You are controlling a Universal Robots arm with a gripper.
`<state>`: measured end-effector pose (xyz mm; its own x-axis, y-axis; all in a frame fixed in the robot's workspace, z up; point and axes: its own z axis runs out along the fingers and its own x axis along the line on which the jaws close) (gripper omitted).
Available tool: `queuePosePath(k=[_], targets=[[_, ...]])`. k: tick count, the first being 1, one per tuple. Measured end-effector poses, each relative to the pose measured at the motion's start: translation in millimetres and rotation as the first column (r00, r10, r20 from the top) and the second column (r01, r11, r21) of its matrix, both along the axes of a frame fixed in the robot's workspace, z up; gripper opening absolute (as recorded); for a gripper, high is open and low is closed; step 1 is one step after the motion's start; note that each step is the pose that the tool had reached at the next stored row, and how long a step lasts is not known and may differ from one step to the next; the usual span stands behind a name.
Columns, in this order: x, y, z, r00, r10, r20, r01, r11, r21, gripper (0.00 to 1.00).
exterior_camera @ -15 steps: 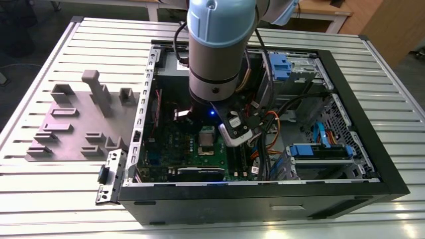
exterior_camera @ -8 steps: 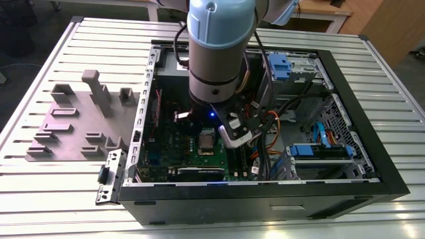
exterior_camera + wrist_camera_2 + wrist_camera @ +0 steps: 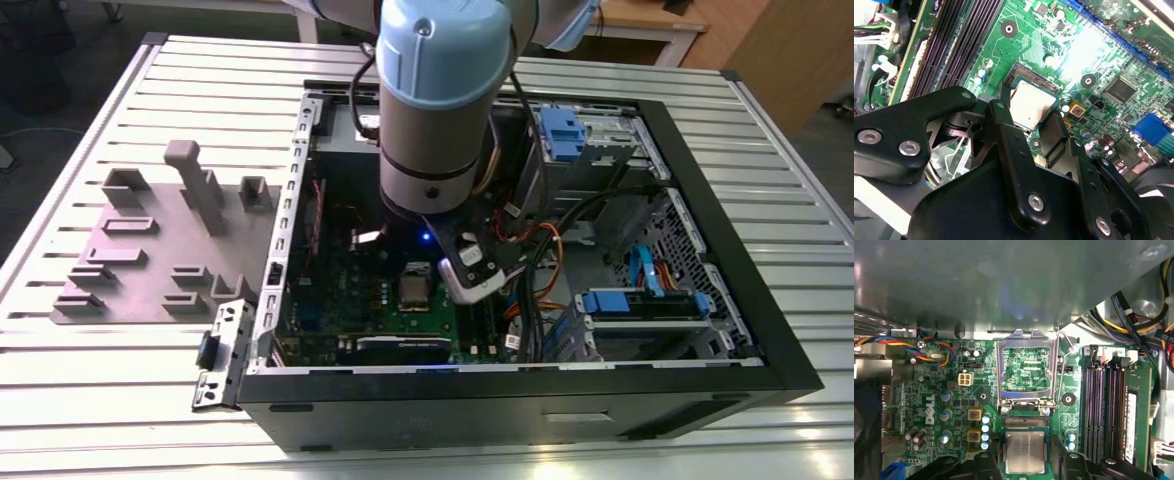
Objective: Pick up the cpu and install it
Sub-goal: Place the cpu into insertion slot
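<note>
The cpu (image 3: 1025, 452), a small square chip with a silvery top, sits between my gripper's (image 3: 1025, 462) two black fingers (image 3: 988, 462). In the second wrist view the cpu (image 3: 1030, 102) has a finger against each of two opposite edges, and the gripper (image 3: 1030, 114) is shut on it. It is right over the open socket (image 3: 1026, 422), whose gold contact strip shows beyond the chip's edge. The silver socket frame (image 3: 1026, 365) stands flipped open, with its lever (image 3: 1065, 365) beside it. In the exterior view the arm (image 3: 434, 120) reaches down into the computer case (image 3: 534, 405).
Memory slots (image 3: 1104, 410) run beside the socket, with bundled cables (image 3: 1134, 315) past them. A metal box wall (image 3: 1004, 285) overhangs the board. Blue drive brackets (image 3: 641, 300) and orange cables fill the case's right in the exterior view. A grey fixture plate (image 3: 147, 250) lies left of the case.
</note>
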<state>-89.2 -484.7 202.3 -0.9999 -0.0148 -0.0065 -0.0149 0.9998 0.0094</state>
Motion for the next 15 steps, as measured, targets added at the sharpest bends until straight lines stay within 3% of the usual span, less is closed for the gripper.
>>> queuePosePath(k=[4,15], targets=[[0.0,-0.1,-5.8,1.0,-0.004,-0.0001,0.004,1.0,-0.0003,0.47],[0.0,-0.1,-12.1,1.0,-0.007,-0.0001,0.007,1.0,-0.0003,0.47]])
